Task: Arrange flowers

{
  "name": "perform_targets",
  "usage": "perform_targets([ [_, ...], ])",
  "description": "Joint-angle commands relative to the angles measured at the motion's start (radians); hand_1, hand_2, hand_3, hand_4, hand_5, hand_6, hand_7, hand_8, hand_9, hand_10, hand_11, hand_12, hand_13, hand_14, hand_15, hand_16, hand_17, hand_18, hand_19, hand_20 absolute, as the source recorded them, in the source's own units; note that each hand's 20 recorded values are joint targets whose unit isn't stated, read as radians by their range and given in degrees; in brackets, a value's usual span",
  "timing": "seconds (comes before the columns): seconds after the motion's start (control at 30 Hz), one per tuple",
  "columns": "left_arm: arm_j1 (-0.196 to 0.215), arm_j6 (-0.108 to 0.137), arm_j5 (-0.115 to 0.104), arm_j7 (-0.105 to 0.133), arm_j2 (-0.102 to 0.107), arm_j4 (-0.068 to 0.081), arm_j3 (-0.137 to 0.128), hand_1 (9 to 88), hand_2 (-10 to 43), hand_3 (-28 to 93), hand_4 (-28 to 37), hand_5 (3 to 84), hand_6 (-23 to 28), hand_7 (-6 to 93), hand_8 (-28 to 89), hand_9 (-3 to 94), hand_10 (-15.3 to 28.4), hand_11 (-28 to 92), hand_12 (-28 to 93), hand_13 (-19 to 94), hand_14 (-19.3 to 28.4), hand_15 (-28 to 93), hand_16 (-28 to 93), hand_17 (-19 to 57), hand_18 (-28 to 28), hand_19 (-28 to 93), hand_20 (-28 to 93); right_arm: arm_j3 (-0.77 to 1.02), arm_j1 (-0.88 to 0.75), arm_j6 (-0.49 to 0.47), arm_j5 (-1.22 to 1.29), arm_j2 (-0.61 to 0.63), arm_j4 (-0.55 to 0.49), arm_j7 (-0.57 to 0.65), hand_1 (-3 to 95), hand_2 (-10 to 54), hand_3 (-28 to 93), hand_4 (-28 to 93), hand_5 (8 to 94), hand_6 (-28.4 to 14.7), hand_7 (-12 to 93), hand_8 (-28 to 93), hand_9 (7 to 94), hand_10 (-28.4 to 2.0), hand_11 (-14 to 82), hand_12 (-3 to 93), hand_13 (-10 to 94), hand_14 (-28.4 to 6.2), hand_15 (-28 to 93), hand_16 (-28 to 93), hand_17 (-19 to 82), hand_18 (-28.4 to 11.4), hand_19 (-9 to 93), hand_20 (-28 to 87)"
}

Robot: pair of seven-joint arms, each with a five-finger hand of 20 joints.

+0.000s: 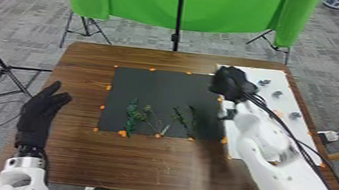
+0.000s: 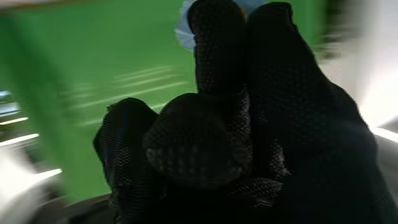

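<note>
In the head view the right hand [image 1: 230, 84] is over the black mat's far right corner, beside the white board. The right wrist view shows the right hand [image 2: 200, 145] with some fingers bent and others long, shut on a pale blue flower [image 2: 185, 31] at its fingertips; the stem is hidden. Several green sprigs [image 1: 132, 114] lie on the near half of the black mat [image 1: 162, 90]. Small dark flower heads [image 1: 294, 115] rest on the white board [image 1: 283, 83]. The left hand [image 1: 44, 106] hovers open left of the mat, fingers pointing away from the robot.
Orange tape pieces [image 1: 123, 134] mark the mat's edges on the brown table [image 1: 141, 165]. Dark cables run along the right arm across the white board. A green cloth [image 1: 139, 2] on stands is beyond the table's far edge.
</note>
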Motion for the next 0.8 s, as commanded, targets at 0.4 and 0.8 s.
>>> perform_targets([
  [0.4, -0.005, 0.117, -0.055, -0.019, 0.007, -0.011, 0.045, 14.9, 8.6, 67, -28.2, 41.9, 4.8, 6.8, -4, 46.0, 13.8, 20, 17, 38, 16.0, 19, 7, 6.9, 13.5, 9, 27, -0.246, 0.206, -0.310, -0.322, -0.541, 0.259, -0.357, 65.0, -9.5, 47, -12, 82.9, 1.3, 19, 9, 93.3, -7.6, 9.0, 35.9, 94, 0.7, 61, 31, 67, -9.0, 93, 60],
  [0.8, 0.006, 0.059, -0.043, -0.017, 0.003, -0.010, 0.032, 14.2, 7.3, 67, -28.3, 41.8, 4.7, 7.1, -4, 46.6, 13.9, 21, 17, 38, 16.3, 20, 7, 6.5, 13.6, 10, 26, -0.186, 0.168, -0.314, -0.495, -0.585, 0.323, -0.413, 60.6, -9.5, 49, -13, 80.2, 4.7, 17, 7, 92.0, -7.9, 11.5, 34.0, 94, 0.6, 60, 32, 67, -9.5, 93, 60],
])
